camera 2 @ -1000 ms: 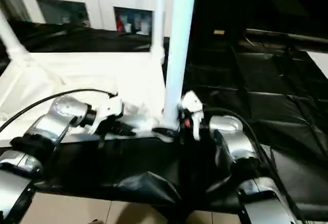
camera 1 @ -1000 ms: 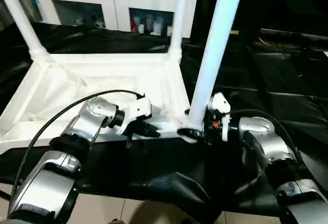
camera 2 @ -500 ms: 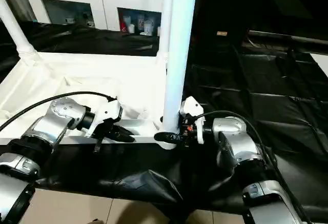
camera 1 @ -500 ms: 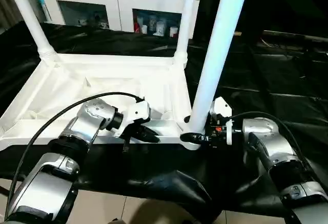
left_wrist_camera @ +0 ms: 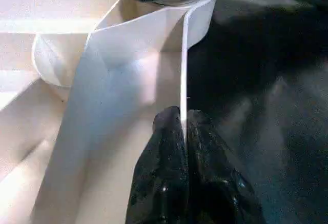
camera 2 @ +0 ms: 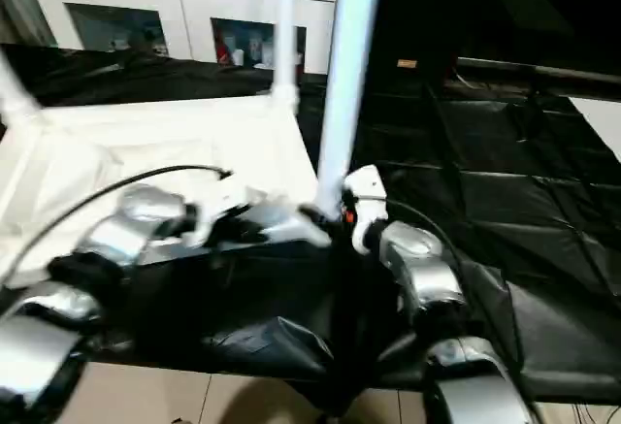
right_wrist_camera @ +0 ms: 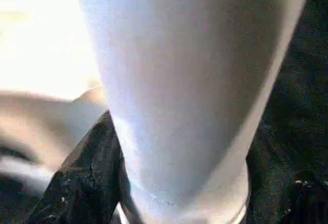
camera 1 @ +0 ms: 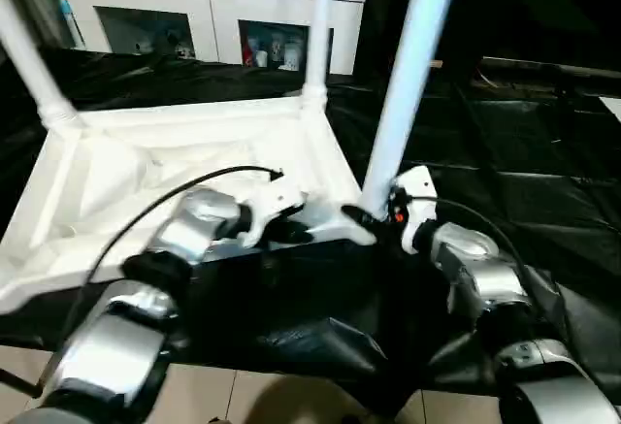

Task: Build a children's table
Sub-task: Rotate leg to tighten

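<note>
The white table top (camera 1: 146, 172) lies underside up on the black drape. Two legs stand in its far corners (camera 1: 317, 26) (camera 1: 29, 65). A third leg (camera 1: 408, 84) rises from the near right corner socket. My right gripper (camera 1: 369, 218) is shut around this leg's base; the right wrist view shows the leg (right_wrist_camera: 184, 80) filling the frame between black fingers (right_wrist_camera: 82, 183). My left gripper (camera 1: 296, 233) is shut on the top's thin near rim (left_wrist_camera: 183, 70), just left of that corner. The near left corner is out of view.
A white cabinet (camera 1: 194, 7) with glass doors stands behind the work table. Black drape (camera 1: 524, 143) covers the table to the right and hangs over its front edge above a beige floor (camera 1: 252, 400). A black cable (camera 1: 184, 191) arcs over my left forearm.
The camera has barely shifted. Both grippers keep their holds. The top now sits skewed, its near right corner and leg nearer the picture's middle, and my left forearm shows motion blur.
</note>
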Robot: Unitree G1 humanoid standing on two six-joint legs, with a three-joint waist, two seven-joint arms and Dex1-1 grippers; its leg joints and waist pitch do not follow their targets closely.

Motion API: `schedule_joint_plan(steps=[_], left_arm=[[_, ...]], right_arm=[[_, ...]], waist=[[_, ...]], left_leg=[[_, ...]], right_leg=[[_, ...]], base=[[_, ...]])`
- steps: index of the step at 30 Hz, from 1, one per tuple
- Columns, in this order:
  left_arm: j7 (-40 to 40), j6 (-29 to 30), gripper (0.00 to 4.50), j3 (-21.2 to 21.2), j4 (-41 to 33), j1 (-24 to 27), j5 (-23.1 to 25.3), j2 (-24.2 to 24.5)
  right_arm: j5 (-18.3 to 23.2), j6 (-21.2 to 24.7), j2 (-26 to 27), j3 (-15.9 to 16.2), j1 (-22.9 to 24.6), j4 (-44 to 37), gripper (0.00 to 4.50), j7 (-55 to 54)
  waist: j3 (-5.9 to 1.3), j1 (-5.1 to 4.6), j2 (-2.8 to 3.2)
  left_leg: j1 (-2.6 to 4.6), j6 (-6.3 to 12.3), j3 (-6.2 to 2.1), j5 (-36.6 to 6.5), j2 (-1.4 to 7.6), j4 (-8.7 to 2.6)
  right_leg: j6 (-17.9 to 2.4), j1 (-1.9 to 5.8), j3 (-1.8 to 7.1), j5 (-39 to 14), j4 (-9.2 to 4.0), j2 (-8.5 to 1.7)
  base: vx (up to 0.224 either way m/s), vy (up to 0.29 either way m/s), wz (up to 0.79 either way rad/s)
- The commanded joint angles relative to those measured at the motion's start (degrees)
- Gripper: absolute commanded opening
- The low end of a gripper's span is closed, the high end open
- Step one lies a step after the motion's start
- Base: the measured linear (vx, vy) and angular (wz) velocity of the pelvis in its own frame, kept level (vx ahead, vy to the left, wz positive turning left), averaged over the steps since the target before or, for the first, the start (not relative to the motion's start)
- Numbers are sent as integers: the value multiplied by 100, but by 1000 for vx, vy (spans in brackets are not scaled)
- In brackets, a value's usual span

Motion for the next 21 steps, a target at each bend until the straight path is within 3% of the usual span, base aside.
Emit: schedule_joint_plan(steps=[1,6,10,12,13,15,16,18,21], left_arm=[[705,77,0,332,100,-179,-164,-199],[1085,-16,0,293,322,-304,-29,-363],[819,8,0,232,182,-237,-25,-318],[716,-27,0,196,131,-206,-13,-288],[619,-65,0,151,97,-185,-5,-252],[318,-160,0,22,-32,-115,32,-104],[251,-176,0,-15,-48,-105,40,-63],[83,-281,0,-79,-104,-70,56,14],[-709,-473,0,-256,-461,111,25,328]], right_arm=[[16,155,106,-177,55,535,270,-850],[-224,-249,450,-230,-184,778,270,-1680],[-186,-508,532,-132,-182,704,270,-1042],[-168,-606,522,-92,-148,605,340,-753],[-114,-703,520,-67,-137,533,340,-460],[89,-660,386,-41,-50,176,353,239],[154,-633,346,-32,-39,102,353,398],[230,-522,241,29,15,-64,387,713],[387,-103,-201,302,291,-686,391,1693]], waist=[[-344,-46,33],[-351,-43,30],[-350,-40,26],[-360,-32,3],[-356,-32,9],[-362,-13,-2],[-369,-29,-11],[-392,-40,-16],[-421,-33,-2]], left_leg=[[3,207,40,-1433,-52,-407],[5,289,57,-1436,-61,-407],[-23,394,52,-1426,-42,-421],[-37,437,55,-1364,-39,-418],[-43,469,61,-1331,-38,-416],[-63,555,59,-1289,-34,-416],[-108,589,45,-1150,-26,-425],[-85,587,53,-1011,-14,-405],[-103,652,46,-779,3,-398]], right_leg=[[-649,312,187,-2788,-558,-204],[-712,299,207,-2533,-543,-212],[-794,334,210,-2339,-512,-222],[-829,355,211,-2265,-499,-227],[-852,356,217,-2239,-498,-230],[-860,382,217,-2225,-492,-238],[-863,424,217,-2094,-464,-242],[-975,408,230,-1902,-441,-236],[-1139,444,243,-1426,-381,-232]], base=[[0,0,0],[0,0,0],[0,0,0],[0,0,0],[0,0,0],[0,0,0],[0,0,0],[0,0,0],[0,0,0]])
